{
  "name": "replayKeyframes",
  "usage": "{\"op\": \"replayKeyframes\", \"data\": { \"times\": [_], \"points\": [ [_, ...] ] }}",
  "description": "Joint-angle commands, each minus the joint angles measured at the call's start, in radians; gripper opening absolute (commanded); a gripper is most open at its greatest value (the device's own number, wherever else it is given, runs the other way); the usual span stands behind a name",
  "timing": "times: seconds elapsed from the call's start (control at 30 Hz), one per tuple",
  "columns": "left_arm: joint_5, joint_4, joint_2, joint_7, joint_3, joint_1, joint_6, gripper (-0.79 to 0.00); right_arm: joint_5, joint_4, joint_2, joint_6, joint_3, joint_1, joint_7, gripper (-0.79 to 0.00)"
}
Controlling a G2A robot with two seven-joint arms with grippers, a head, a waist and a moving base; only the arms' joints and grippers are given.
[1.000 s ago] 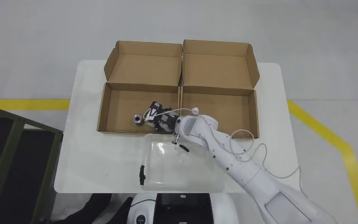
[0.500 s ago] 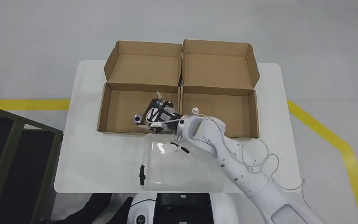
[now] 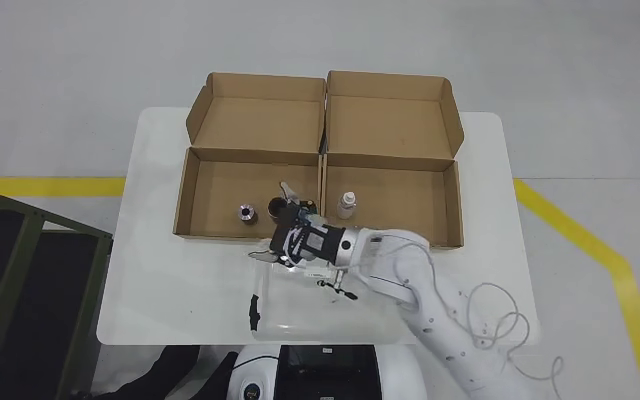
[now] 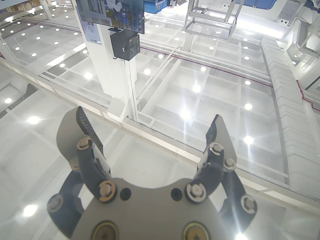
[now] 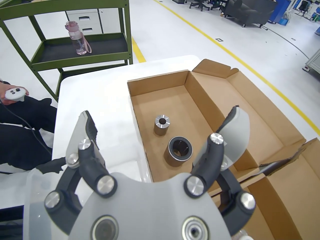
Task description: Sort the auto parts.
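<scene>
Right gripper [image 5: 161, 114] hovers, jaws wide, over the left box [image 3: 184, 205] rim.

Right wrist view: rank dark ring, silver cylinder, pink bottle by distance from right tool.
1. Dark ring, in the box, nearest the right tool.
2. Silver cylinder, same box, farther in.
3. Pink bottle, on the green cart.

Bright, even light falls from overhead. Beyond the left claw [image 4: 148, 117], rows of ceiling lamps [image 4: 196, 88] flare into starbursts, and the ceiling grid [image 4: 225, 76] bows toward the edges. Ahead of the right claw [image 5: 161, 114], the metal sleeve [image 5: 162, 125] gleams on its top face. The cardboard box [image 5: 160, 83] holds only soft, faint shadows. The white table [image 3: 180, 290] glows without hard glare.
</scene>
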Motion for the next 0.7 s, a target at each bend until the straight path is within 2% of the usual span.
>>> {"op": "replayKeyframes", "data": {
  "times": [0.0,0.37,0.67],
  "points": [
    [0.000,0.000,0.000,0.000,0.000,0.000,0.000,0.000,-0.010,-0.013,0.007,-0.025,0.017,-0.022,-0.012,0.000],
    [0.000,0.000,0.000,0.000,0.000,0.000,0.000,0.000,-0.060,-0.099,0.054,-0.138,0.121,-0.183,-0.043,0.000],
    [0.000,0.000,0.000,0.000,0.000,0.000,0.000,0.000,-0.071,-0.169,0.090,-0.149,0.271,-0.317,-0.073,0.000]
  ]
}}
